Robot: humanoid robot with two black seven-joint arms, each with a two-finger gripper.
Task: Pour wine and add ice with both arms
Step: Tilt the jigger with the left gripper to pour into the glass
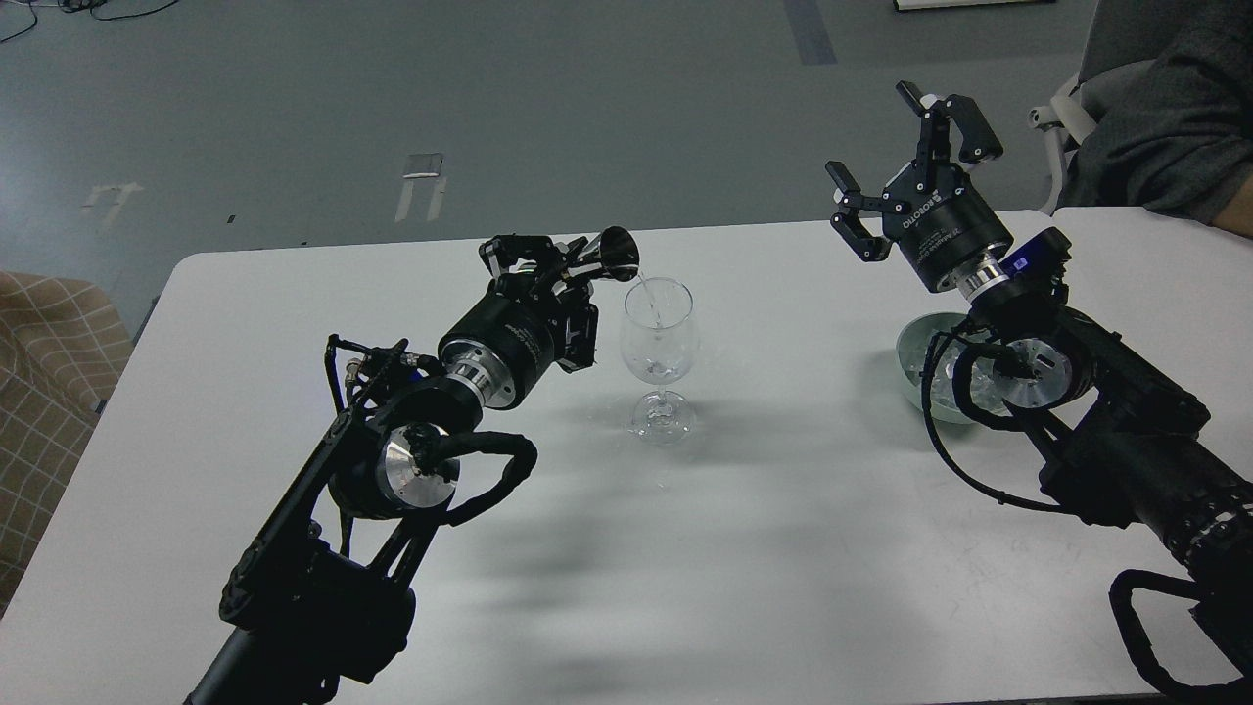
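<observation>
Looking from our head: we list the scene from the near edge toward the far one.
Table: our white table (803, 587) has a bare near part, crossed by soft shadows of our arms.
Left arm: our left arm (323, 548) comes in from the lower left and rises toward the middle of the table.
Right arm: our right arm (1126, 431) comes in from the lower right, and it covers part of the bowl.
Wine glass: a clear wine glass (661, 357) stands upright near the table's middle, with a little clear liquid at the bottom of it.
Bowl and ice: the pale green bowl (915, 357) sits right of the glass, well apart from it; glinting ice (945, 387) lies inside the bowl.
Left gripper: our left gripper (548, 269) pinches a dark metal jigger (612, 257), which is tipped above the glass's rim; a thin clear stream (651, 299) falls into the glass.
Right gripper: our right gripper (910, 171) is raised above and behind the bowl, its fingers spread wide, and it holds nothing.
Far right: a person's grey sleeve (1175, 127) rests at the table's far corner.
</observation>
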